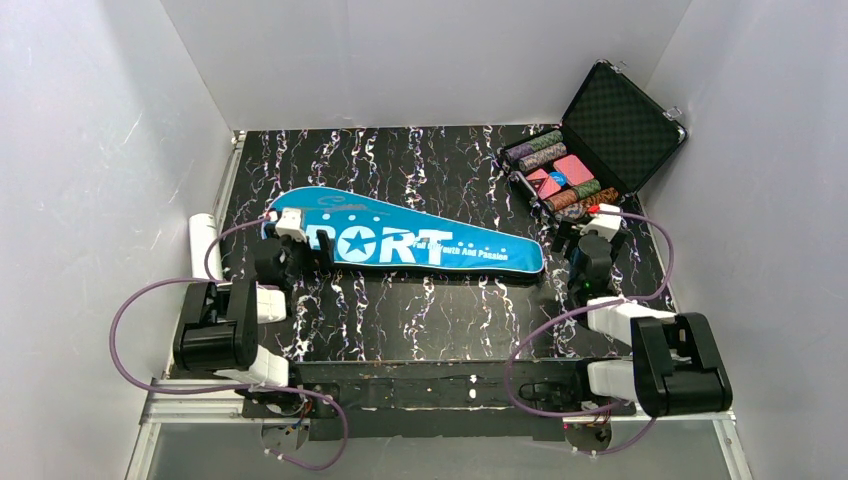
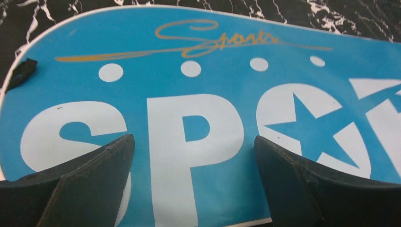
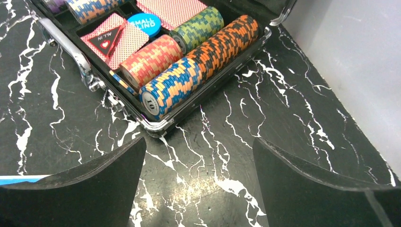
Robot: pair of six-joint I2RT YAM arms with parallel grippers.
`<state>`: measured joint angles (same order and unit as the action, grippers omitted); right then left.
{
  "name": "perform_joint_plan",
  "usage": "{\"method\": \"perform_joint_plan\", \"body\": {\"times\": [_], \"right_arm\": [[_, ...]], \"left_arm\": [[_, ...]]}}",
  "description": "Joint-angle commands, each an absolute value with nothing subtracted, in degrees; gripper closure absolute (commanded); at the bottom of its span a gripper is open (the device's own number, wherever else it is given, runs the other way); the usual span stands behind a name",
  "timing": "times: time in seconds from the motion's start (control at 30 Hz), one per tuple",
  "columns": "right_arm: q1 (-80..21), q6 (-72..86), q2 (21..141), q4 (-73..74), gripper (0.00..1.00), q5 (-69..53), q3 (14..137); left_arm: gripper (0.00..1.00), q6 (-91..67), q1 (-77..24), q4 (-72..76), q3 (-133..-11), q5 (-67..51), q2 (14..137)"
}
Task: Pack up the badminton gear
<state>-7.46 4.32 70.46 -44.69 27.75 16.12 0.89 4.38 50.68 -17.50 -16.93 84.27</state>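
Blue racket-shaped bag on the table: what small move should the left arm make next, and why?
Probably lower the left fingers onto the blue racket-shaped "SPORT" bag and close on its near edge. They hang open and empty above its wide end, and it lies flat on the black marbled table.

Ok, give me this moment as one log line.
left hand: open, over blue bag | right hand: open, near chip case | blue bag: flat on table | white tube: table's left edge | nothing held

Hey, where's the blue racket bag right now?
In the top view the blue racket bag lies flat mid-table, wide end under the left gripper, narrow end toward the chip case.
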Motion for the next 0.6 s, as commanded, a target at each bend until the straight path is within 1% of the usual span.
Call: {"method": "perform_joint_plan", "body": {"times": [0.0,0.07,0.13,0.17,0.2,0.23,0.27,0.3,0.33,0.37,0.43,0.57], "right_arm": [[-5.67,3.34,74.3,-57.6,0.07,24.34,14.51],[-2.71,6.07,74.28,-52.98,0.08,19.17,15.74],[-1.1,5.63,77.45,-61.46,0.08,17.83,13.65],[-0.97,6.82,76.42,-56.23,0.1,17.75,15.16],[-0.67,7.27,76.22,-54.69,0.12,16.57,15.47],[-0.62,6.7,77.32,-57.58,0.13,16.1,15.17],[-0.65,6.84,76.99,-57.52,0.13,15.99,15.03],[-0.63,7.38,75.97,-54.98,0.11,15.95,15.25],[-0.63,7.18,76.0,-55.71,0.1,15.91,14.61],[-0.62,6.8,76.35,-58.53,0.1,15.82,14.06],[-0.62,6.88,75.56,-56.77,0.1,15.91,14.13],[-0.64,6.66,75.81,-57.88,0.09,16.11,13.95]], "left_arm": [[0.02,1.84,4.42,58.9,-16.17,-17.97,84.87],[0.02,1.51,4.45,59.66,-16.19,-17.8,85.34],[0.02,1.69,4.43,58.21,-16.76,-17.84,85.1],[0.02,1.53,4.41,58.93,-16.74,-17.84,85.42],[0.02,1.49,4.39,59.02,-16.66,-17.86,85.43],[0.02,1.6,4.43,58.49,-16.69,-17.92,85.17],[0.02,1.67,4.46,58.51,-16.5,-17.95,84.89],[0.02,1.55,4.47,59.22,-16.22,-17.89,84.99],[0.02,1.48,4.39,59.69,-16.17,-17.77,85.17],[0.02,1.46,4.44,59.62,-16.17,-17.77,85.12],[0.02,1.54,4.41,59.21,-16.24,-17.82,84.99],[0.02,1.5,4.45,59.53,-16.17,-17.75,85.06]]}}
